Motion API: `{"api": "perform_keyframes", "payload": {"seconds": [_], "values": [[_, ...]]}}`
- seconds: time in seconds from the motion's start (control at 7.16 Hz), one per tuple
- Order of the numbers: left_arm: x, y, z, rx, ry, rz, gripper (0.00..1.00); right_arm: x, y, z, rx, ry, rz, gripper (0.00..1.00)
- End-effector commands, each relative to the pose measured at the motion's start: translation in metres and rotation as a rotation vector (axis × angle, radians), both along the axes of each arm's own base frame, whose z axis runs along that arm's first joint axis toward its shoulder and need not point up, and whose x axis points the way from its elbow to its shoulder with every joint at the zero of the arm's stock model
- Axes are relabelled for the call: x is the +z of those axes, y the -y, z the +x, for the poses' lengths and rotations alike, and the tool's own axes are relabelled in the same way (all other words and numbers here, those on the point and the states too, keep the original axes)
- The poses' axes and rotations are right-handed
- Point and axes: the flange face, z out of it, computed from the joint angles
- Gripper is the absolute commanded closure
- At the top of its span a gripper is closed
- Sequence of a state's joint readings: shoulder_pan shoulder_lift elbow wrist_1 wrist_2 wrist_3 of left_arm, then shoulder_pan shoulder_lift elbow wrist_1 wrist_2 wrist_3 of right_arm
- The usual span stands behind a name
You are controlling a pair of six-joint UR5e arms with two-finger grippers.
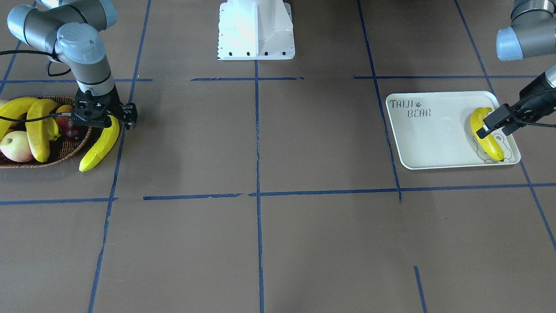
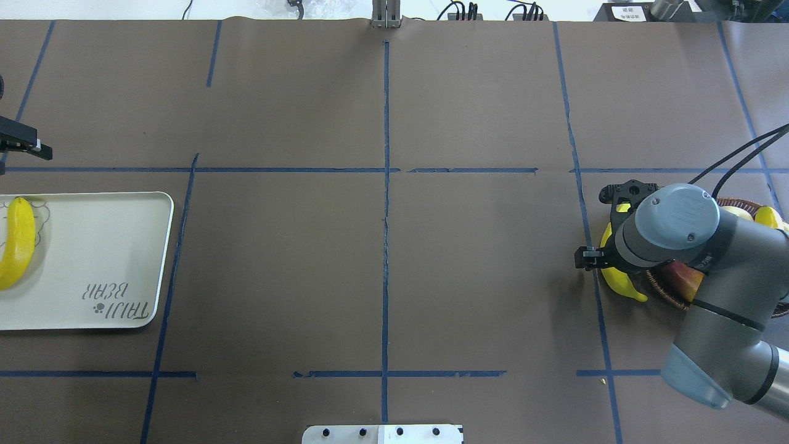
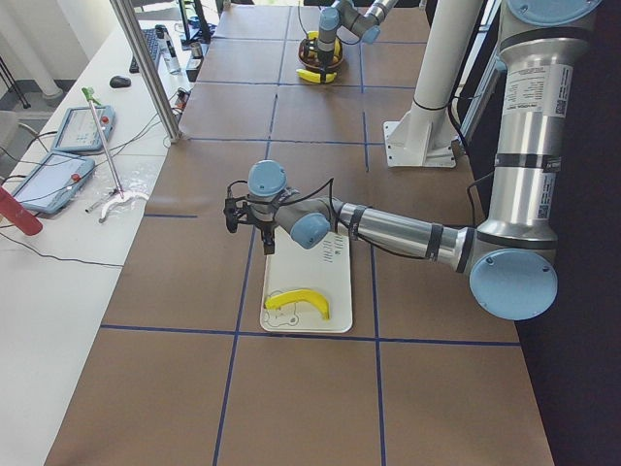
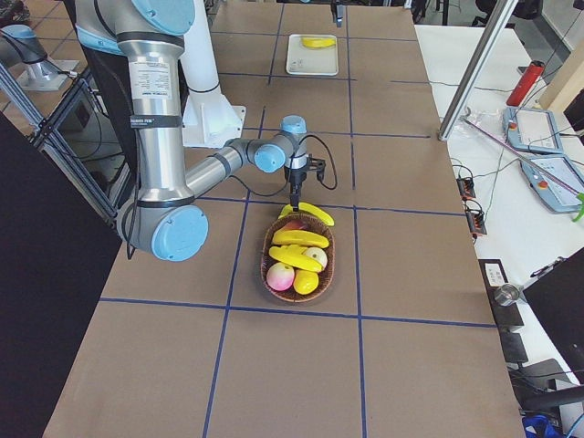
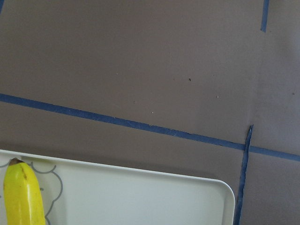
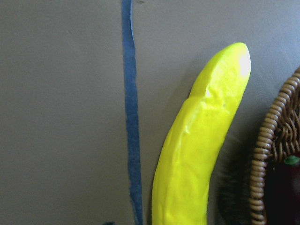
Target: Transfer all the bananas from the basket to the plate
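- Right end effector, front view's left, is closing around a banana, glossy curved yellow, just outside the basket, a dark wicker oval with coiled rim.
- Inside, smooth basket bananas arch over a round pinkish apple.
- The plate, a flat cream rounded rectangle at right, carries the plated banana.
- Left end effector hangs near the plate; it is open.
- Desk: matte brown paper, blue tape grid.

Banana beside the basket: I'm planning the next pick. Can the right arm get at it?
Probably yes: the right hand hangs directly over that banana, with nothing between them.
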State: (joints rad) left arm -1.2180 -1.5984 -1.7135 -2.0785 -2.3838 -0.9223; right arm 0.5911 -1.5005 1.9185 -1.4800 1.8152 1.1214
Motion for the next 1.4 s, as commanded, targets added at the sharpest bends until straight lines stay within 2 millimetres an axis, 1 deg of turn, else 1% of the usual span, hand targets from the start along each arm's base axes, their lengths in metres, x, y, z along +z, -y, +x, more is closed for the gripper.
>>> {"api": "perform_keyframes", "payload": {"seconds": [0.0, 0.14, 0.28, 0.42, 0.56, 0.7, 0.84, 0.98, 1.12, 1.26], "values": [[-0.001, 0.0, 0.0, 0.0, 0.0, 0.002, 0.0, 0.005, 0.002, -0.003, -0.001, -0.007, -0.006, 0.38], [-0.002, 0.0, 0.0, 0.001, -0.002, 0.003, 0.0, 0.006, 0.002, -0.003, -0.001, -0.008, -0.006, 0.46], [-0.004, -0.001, 0.0, 0.001, -0.004, 0.007, 0.0, 0.004, 0.002, -0.004, -0.001, -0.005, -0.005, 0.67], [-0.004, -0.001, -0.001, 0.0, -0.004, 0.007, 0.0, 0.0, 0.003, -0.003, 0.004, 0.0, 0.003, 0.85], [-0.004, -0.001, -0.001, 0.003, -0.008, 0.005, 0.0, -0.012, 0.001, 0.0, 0.002, 0.02, 0.012, 0.96], [-0.003, -0.002, -0.001, 0.003, -0.008, 0.004, 0.0, -0.043, 0.002, 0.016, 0.02, 0.063, 0.039, 0.98], [-0.004, -0.002, -0.001, 0.004, -0.009, 0.005, 0.0, -0.073, 0.01, 0.031, 0.037, 0.121, 0.047, 0.99], [-0.007, -0.003, -0.001, 0.004, -0.011, 0.008, 0.0, -0.11, 0.026, 0.031, 0.052, 0.196, 0.065, 0.99], [-0.013, -0.002, 0.001, 0.008, -0.025, 0.007, 0.0, -0.152, 0.034, 0.022, 0.127, 0.283, 0.053, 0.99], [-0.033, 0.001, 0.006, 0.041, -0.076, 0.025, 0.0, -0.204, 0.041, 0.014, 0.177, 0.378, 0.055, 0.98]]}}
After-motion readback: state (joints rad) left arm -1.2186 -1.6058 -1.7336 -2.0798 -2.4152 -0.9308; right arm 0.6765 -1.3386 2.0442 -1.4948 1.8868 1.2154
